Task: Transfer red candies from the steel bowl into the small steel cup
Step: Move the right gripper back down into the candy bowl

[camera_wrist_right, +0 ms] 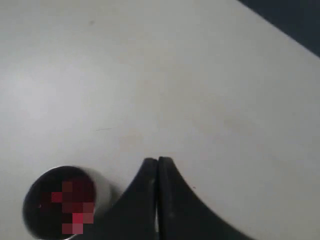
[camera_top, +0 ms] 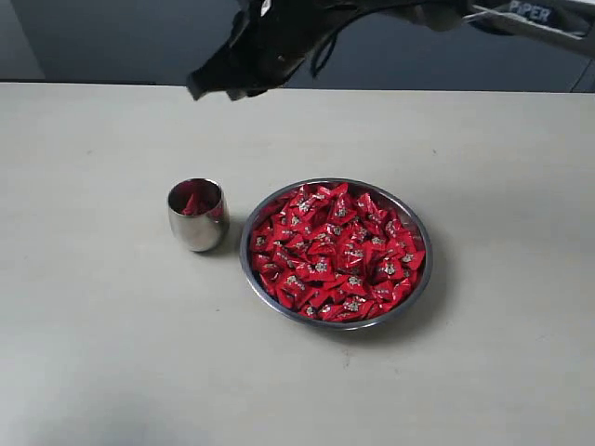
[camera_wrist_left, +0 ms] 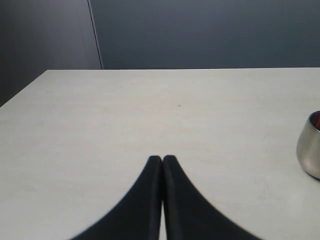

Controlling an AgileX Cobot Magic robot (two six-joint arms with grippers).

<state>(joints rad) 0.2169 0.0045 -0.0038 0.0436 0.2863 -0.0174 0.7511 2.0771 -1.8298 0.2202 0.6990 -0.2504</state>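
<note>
The steel bowl (camera_top: pixel 416 288) sits right of the table's middle, heaped with red candies (camera_top: pixel 337 253). Left of it stands the small steel cup (camera_top: pixel 197 216) with red candies (camera_top: pixel 193 202) inside. My right gripper (camera_top: pixel 200 89) hangs high above the table behind the cup, black fingers pressed together, nothing between them. In the right wrist view the shut gripper (camera_wrist_right: pixel 158 161) is beside the cup (camera_wrist_right: pixel 105 192), whose inside shows red. My left gripper (camera_wrist_left: pixel 162 159) is shut and empty over bare table, with the cup (camera_wrist_left: pixel 309 150) at the edge of its view.
The pale table (camera_top: pixel 93 353) spreads on all sides of the cup and bowl. A dark wall (camera_top: pixel 93 37) runs behind its far edge. The right arm (camera_top: pixel 539 14) reaches in from the top right.
</note>
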